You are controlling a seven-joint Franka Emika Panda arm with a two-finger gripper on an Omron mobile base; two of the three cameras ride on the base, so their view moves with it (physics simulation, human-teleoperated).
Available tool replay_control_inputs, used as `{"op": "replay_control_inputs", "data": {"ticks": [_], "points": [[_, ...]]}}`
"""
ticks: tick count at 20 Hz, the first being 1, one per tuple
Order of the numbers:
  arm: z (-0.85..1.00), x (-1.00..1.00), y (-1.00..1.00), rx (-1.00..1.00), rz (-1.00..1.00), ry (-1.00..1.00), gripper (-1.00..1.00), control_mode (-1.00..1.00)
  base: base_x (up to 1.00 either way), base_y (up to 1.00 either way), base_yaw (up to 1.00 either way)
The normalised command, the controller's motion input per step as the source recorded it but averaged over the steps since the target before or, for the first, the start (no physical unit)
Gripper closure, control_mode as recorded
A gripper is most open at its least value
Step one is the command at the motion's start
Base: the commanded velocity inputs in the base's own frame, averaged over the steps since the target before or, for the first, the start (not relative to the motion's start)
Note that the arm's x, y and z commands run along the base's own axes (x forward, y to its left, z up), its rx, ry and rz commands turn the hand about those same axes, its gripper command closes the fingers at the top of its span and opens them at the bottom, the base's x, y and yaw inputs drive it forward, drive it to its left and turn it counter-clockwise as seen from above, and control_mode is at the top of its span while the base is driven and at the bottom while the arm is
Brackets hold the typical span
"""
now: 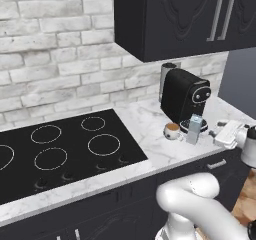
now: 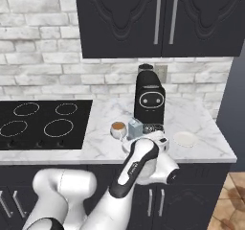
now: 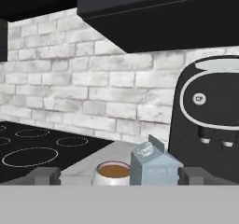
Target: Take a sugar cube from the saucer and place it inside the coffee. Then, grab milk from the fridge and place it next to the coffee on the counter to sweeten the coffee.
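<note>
While the arm reaches low over the front edge of the counter (image 2: 201, 114), the gripper (image 3: 114, 175) sits level with the worktop, its two dark fingertips (image 3: 44, 175) spread wide apart with nothing between them, framing the coffee (image 3: 112, 172) and the milk (image 3: 154, 168) just ahead. Claw is apart, holding nothing. Milk carton stands upright on the white marble, just beside the coffee cup on its right in the hand view, close enough that I cannot tell if they touch. Same pairing in the right base view: coffee (image 2: 117, 128) left, milk (image 2: 135, 127) right, both in front of the black coffee machine (image 2: 149, 99). In the left base view the coffee (image 1: 172, 130) and milk (image 1: 194, 129) sit at the foot of the coffee machine (image 1: 185, 95), with the white hand (image 1: 230, 134) just right of the carton. Cup holds brown liquid; sugar cube not discernible, too small to tell. Saucer (image 2: 185, 139) lies flat on the counter to the right of the machine, well apart from the cup, looks bare. Black hob (image 2: 43, 123) with ring marks takes the left part of the worktop. Dark wall cabinets (image 2: 153, 18) hang above, pale brick wall (image 1: 50, 49) behind.
</note>
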Motion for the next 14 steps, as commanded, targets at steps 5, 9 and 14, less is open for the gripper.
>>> {"op": "replay_control_inputs", "data": {"ticks": [5, 9, 14], "points": [[0.81, -0.71, -0.02, -0.02, 0.04, -0.02, -1.0, -1.0, 0.0, 0.0, 0.0], [0.7, -0.74, 0.0, -0.06, 0.0, -0.1, -1.0, -1.0, 0.0, 0.0, 0.0], [0.58, -0.42, 0.0, -0.04, -0.01, -0.09, -1.0, -1.0, 0.0, 0.0, 0.0]]}}
